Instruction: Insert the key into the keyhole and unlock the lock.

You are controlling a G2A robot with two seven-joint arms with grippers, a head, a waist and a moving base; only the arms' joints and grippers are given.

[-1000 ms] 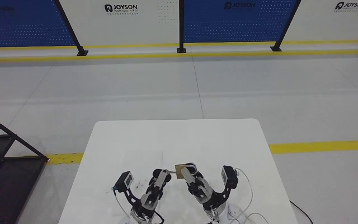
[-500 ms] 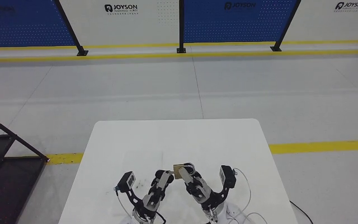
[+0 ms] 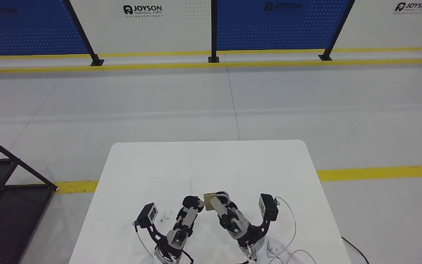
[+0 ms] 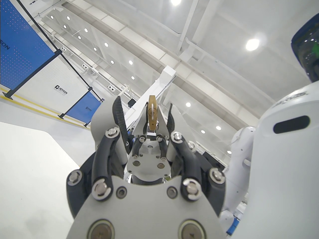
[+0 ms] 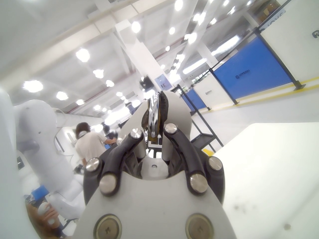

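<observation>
L tool [image 4: 143, 105] edged closer to lock [image 4: 152, 118], half open, empty; R tool [image 5: 156, 100] clamps lock. Approx. aligned w/ keyhole [image 4: 150, 111]; key inserted.

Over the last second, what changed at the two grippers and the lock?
The left gripper edged forward, away from the robot, and is now about level with the lock. The right gripper, carrying the lock, drifted slightly toward the left gripper. The left gripper opened and let go of the key. Unchanged: the right gripper is shut on the lock, held over the table.
</observation>
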